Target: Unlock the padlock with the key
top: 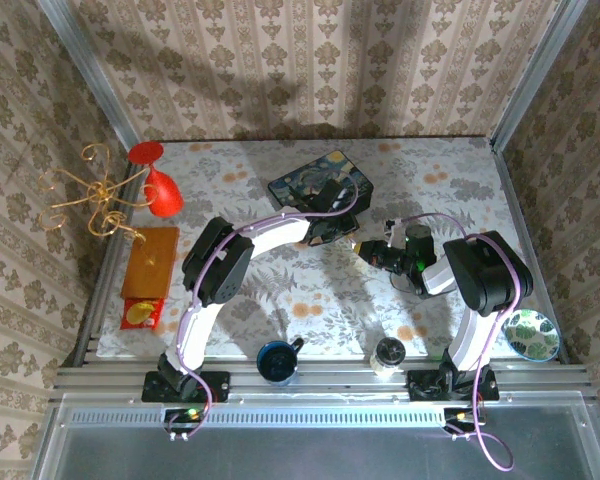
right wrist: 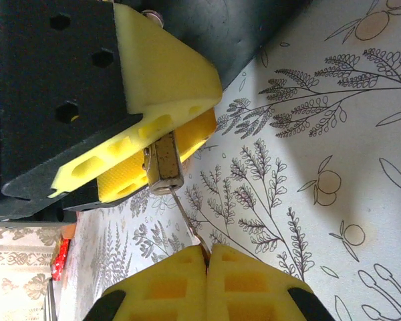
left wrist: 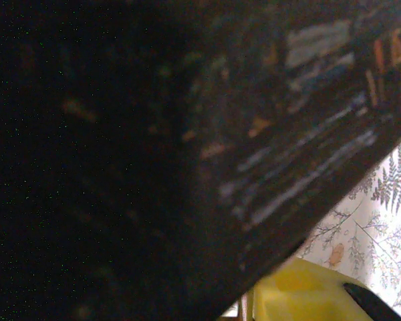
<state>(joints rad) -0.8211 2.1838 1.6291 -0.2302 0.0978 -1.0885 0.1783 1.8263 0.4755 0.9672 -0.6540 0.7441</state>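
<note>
The small brass padlock (right wrist: 162,164) hangs off the table between the yellow pads of my left gripper (right wrist: 168,137), which is shut on it. From below, the thin silvery key (right wrist: 187,224) has its tip in the padlock's underside. My right gripper (right wrist: 207,257) is shut on the key's head. From above, the left gripper (top: 342,232) and right gripper (top: 372,250) meet nose to nose just in front of the dark blue painted box (top: 320,182). The left wrist view is dark and blurred, with the box (left wrist: 287,134) close and one yellow finger (left wrist: 307,294) at the bottom.
A red wine glass (top: 160,185) and a gold wire stand (top: 90,200) are at the far left, with an orange box (top: 150,262) and a snack packet (top: 140,315) below them. A dark blue cup (top: 277,360) and a small jar (top: 387,353) stand at the near edge. A patterned dish (top: 531,333) lies right.
</note>
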